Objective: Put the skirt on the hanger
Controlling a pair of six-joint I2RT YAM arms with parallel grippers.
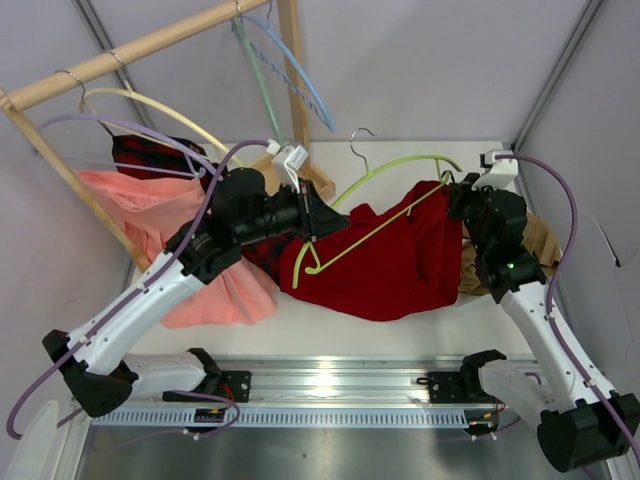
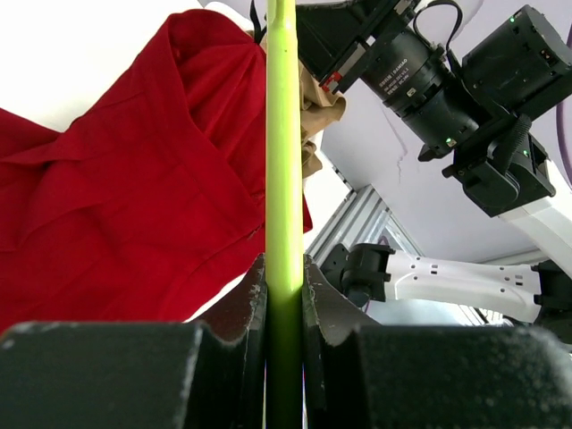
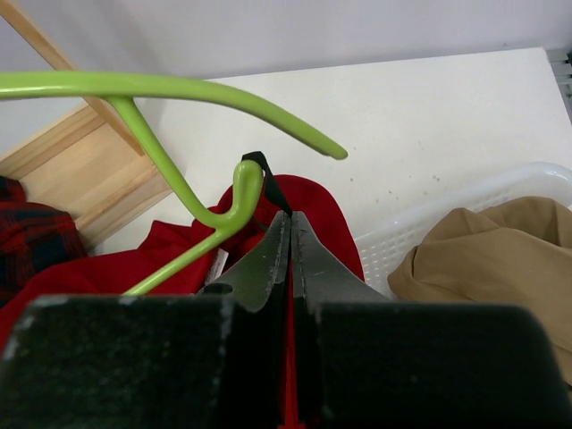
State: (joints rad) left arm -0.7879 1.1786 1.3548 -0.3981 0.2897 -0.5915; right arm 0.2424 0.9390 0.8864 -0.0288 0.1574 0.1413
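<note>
Right now I judge that I am midway through the task: the skirt is being hooked onto the hanger, and it does not hang there yet. My left claw (image 2: 284, 268) is clamped on the hanger (image 1: 400, 163), pinching its curved upper arm and holding it over the red cloth, with the silver hook pointing away from me. My right claw (image 3: 289, 228) is pressed together on a thin black loop of the skirt (image 1: 400, 265) at its upper edge, and red cloth shows between the jaws. Most of the skirt lies spread on the desk (image 1: 320, 340) between my two arms. The part I hold is raised to the hanger's right end.

From my right wrist I see this small black loop (image 3: 259, 165) at the skirt's edge, just beside the upturned notch at that end of the hanger. Whether it sits over the notch or only leans against it I cannot tell.

As I see it, the next move calls for my left claw to keep the hanger steady. My right would then carry the loop over the tip of the notch and let it settle behind it. Only then should I let go of the loop. The skirt's other side would need the same at the far end. The loop is thin, so it could slip off if the hanger tilts.
</note>
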